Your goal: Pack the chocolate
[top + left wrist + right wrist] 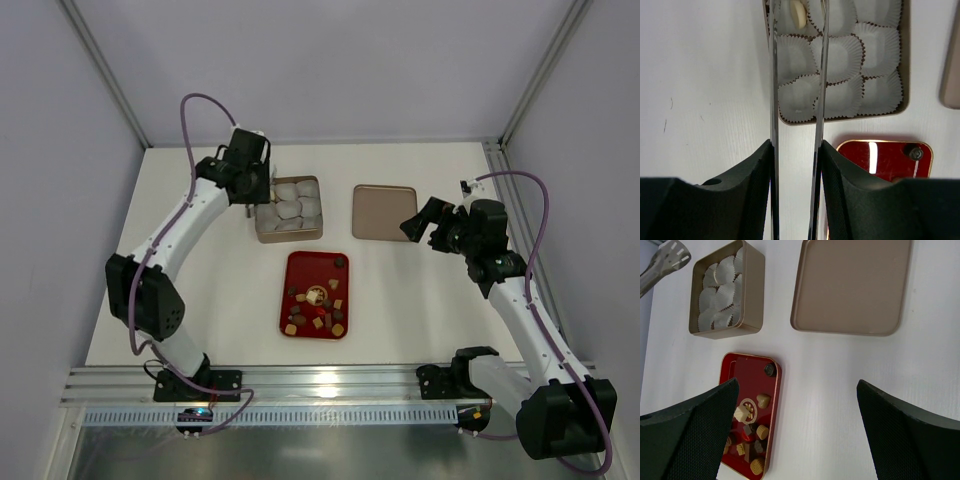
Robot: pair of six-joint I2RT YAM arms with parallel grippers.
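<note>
On the white table (400, 310), chocolates (762, 431) are scattered on a glossy red tray (747, 365) near an open golden tin (725, 331).
Thin metal tongs (819, 75), tips cut off by the frame, are clamped in the left gripper (796, 145); the right gripper (797, 384) is spread wide, empty. Crinkled paper cups (842, 55) are set in the tin, its flat lid (852, 285) alongside; a pale oval piece (799, 12) between the blades cannot be judged gripped or resting.

The whole tabletop (420, 330) is viewed steeply from above and behind the arm bases. The tin (288, 238) and tray (305, 265) are shared by all three views. They are seen close up past the left claw (796, 150) and tongs (773, 100), and from higher and farther right, with the lid (852, 285), at the right wrist.
</note>
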